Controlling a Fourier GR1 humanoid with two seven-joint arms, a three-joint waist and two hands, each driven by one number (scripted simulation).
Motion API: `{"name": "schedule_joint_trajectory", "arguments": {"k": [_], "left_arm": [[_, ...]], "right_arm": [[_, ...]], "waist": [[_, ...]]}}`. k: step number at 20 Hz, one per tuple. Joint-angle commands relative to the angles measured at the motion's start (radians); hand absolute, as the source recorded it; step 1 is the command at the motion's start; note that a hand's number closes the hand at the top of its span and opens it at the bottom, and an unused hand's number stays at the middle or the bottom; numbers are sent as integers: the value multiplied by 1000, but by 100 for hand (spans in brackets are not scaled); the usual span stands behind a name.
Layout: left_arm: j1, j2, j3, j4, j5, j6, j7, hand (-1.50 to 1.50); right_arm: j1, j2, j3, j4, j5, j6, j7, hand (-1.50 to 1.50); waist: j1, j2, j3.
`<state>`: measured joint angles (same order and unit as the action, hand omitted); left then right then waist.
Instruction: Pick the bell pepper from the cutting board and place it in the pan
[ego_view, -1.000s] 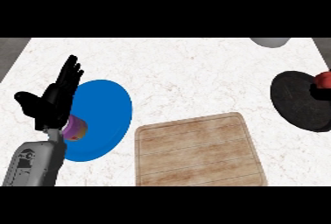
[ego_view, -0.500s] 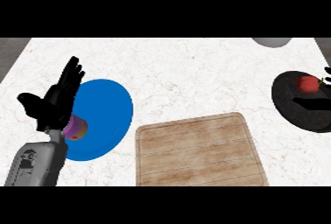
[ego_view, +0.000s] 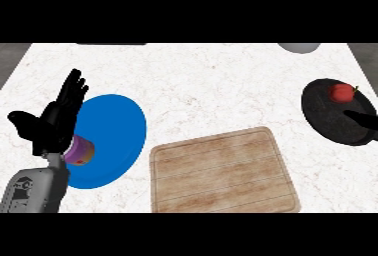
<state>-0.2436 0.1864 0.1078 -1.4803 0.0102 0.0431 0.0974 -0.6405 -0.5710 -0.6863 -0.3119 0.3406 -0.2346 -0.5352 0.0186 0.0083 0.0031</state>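
Over at 3 o'clock, you see the red bell pepper (ego_view: 341, 92) lying inside the black pan (ego_view: 325, 117), near its far rim. Your right hand (ego_view: 363, 119) shows only as a dark bit over the pan, so you cannot tell if it is wide or closed. Your left hand (ego_view: 55, 122) rests wide at 9 o'clock, at the blue plate's (ego_view: 114, 130) edge. The cutting board (ego_view: 221, 172) lies at 6 o'clock

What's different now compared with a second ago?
The red bell pepper moved left from the view's right edge, further into the black pan, where it lies with nothing holding it. The left hand, open at the blue plate's left edge, the purple object below it and the cutting board stayed put.
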Motion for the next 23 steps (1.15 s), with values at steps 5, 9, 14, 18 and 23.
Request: {"name": "schedule_joint_trajectory", "arguments": {"k": [5, 9, 14, 18, 23], "left_arm": [[-2, 9, 30, 23, 6, 10, 19, 0], [1, 39, 59, 24, 15, -4, 1, 0], [83, 0, 15, -27, -23, 19, -25, 0], [107, 21, 39, -16, -1, -10, -54, 0], [87, -10, -3, -60, -22, 13, 0, 0]], "right_arm": [[196, -5, -46, -119, -151, 348, -124, -150], [312, 28, -52, -280, -218, 450, -127, -150], [510, 62, -66, -541, -286, 531, -48, -150], [642, 187, -52, -804, -328, 531, 41, -150], [800, 248, -42, -1187, -347, 516, 273, -150]], "waist": [[-52, -17, -5], [-64, -22, -7], [-68, -25, -9], [-62, -21, -10], [-42, -16, -7]]}}
